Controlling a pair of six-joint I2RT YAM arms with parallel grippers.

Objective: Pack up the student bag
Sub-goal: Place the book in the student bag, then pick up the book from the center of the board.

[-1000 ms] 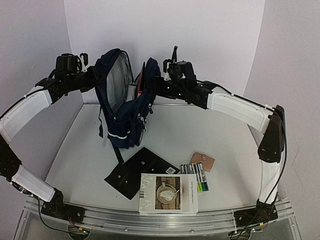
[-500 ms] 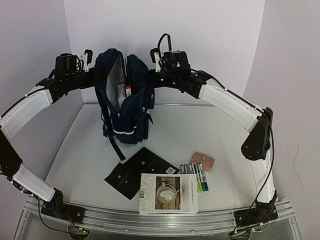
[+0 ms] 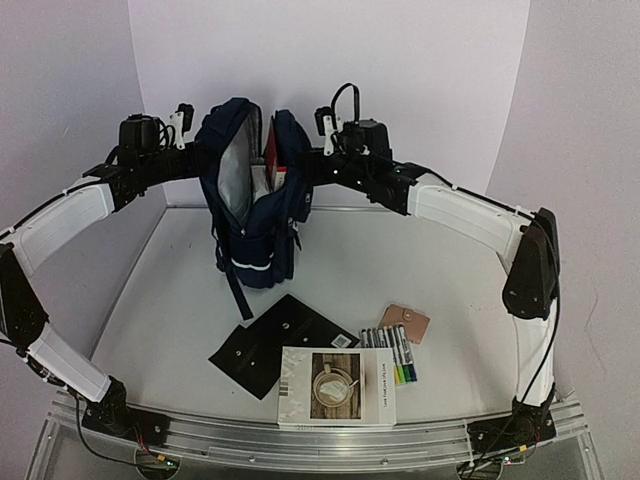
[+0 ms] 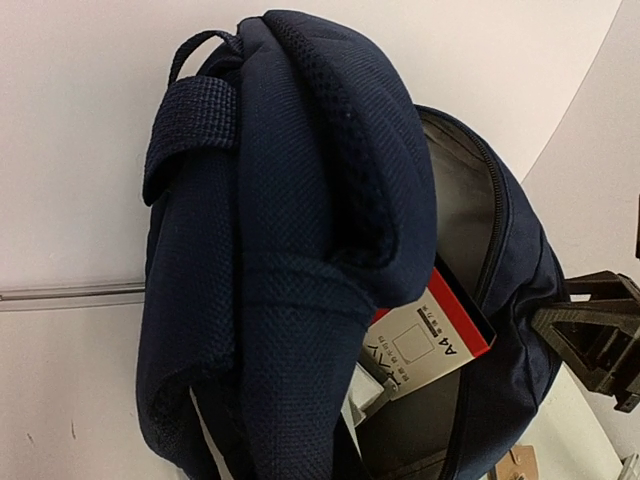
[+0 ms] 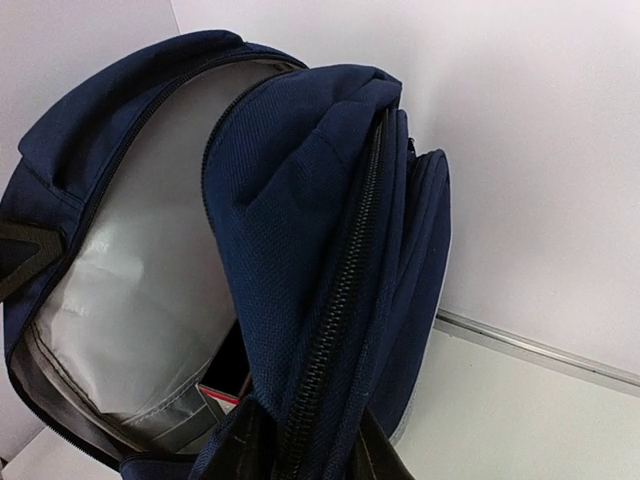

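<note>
Both arms arch high and inward from either side, the left tool (image 3: 203,152) clamped on the back rim and the right tool (image 3: 308,168) clamped on the front rim of the bag (image 3: 262,235), which stands upright on the bench (image 3: 400,260) between them, mouth spread open, a red-edged pad (image 4: 425,335) inside.

White bench (image 3: 450,260): black flat pouch (image 3: 262,350) near front edge; white book (image 3: 337,387) overlapping pouch; marker set (image 3: 390,355) touching book; tan wallet (image 3: 405,322) behind markers.

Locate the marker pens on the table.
In the top view, the marker pens lie right of centre, between the tan wallet and the white book.
</note>
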